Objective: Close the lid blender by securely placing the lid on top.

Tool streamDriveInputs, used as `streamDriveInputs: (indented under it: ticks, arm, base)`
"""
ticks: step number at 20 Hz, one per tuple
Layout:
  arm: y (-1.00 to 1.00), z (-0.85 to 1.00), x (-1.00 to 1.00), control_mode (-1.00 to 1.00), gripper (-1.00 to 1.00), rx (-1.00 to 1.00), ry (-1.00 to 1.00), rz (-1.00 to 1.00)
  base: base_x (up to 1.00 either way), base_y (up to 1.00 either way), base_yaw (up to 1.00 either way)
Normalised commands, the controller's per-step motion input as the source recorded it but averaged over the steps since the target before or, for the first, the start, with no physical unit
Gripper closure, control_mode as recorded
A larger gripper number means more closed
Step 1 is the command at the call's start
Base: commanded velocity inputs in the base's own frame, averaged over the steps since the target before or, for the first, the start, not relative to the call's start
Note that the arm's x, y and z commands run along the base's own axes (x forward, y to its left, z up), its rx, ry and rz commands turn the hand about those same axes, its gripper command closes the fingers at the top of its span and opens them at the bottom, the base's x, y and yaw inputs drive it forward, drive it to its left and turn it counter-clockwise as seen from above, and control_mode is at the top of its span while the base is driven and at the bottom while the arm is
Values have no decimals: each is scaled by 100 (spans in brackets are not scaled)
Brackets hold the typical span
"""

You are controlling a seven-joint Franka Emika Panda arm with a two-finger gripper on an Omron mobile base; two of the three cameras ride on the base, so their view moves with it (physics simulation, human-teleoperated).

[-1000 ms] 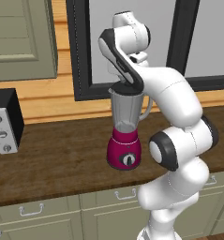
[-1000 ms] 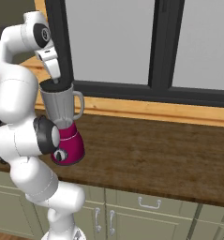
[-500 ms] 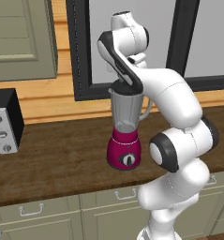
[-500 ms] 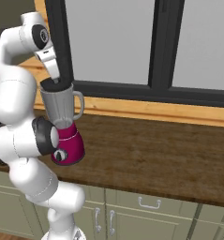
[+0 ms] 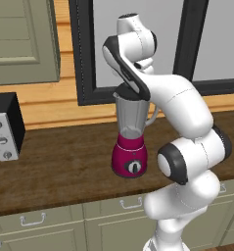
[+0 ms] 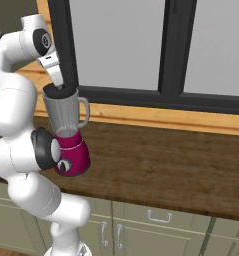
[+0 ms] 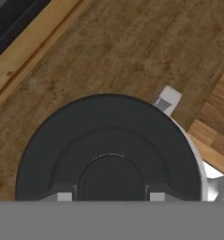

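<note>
The blender [image 5: 131,147] stands on the wooden counter, a magenta base with a dial under a tall clear grey jar [image 6: 65,114] whose handle points right. The dark round lid [image 5: 130,91] rests on the jar's rim [image 6: 59,90]. In the hand view the lid [image 7: 108,136] lies right under the hand, with a sliver of the jar's rim showing past its right edge. My gripper [image 7: 109,197] is directly above it, fingertips spread on either side of the raised centre knob, not gripping the lid.
A black-and-silver box appliance [image 5: 3,128] with knobs sits at the counter's left end. A dark-framed window [image 6: 171,50] and a wooden backsplash run behind the blender. The counter [image 6: 171,165] stretches to the right, with cabinet drawers [image 5: 35,220] below.
</note>
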Motion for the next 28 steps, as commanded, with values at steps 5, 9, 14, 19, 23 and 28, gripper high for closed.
streamDriveInputs:
  ticks: [5,9,14,19,23,28]
  arm:
    - [0,0,0,-100,100,0,11,0]
    - [0,-11,-15,-100,100,-4,18,6]
    - [1,-13,-31,-100,100,0,14,4]
    - [1,-11,-24,-100,100,1,7,2]
    - [1,0,0,-100,100,2,0,0]
    - [0,0,0,-100,-100,0,-1,0]
  base:
    - [0,0,0]
    - [0,0,0]
    - [0,0,0]
    - [0,0,0]
    - [0,0,0]
    - [0,0,0]
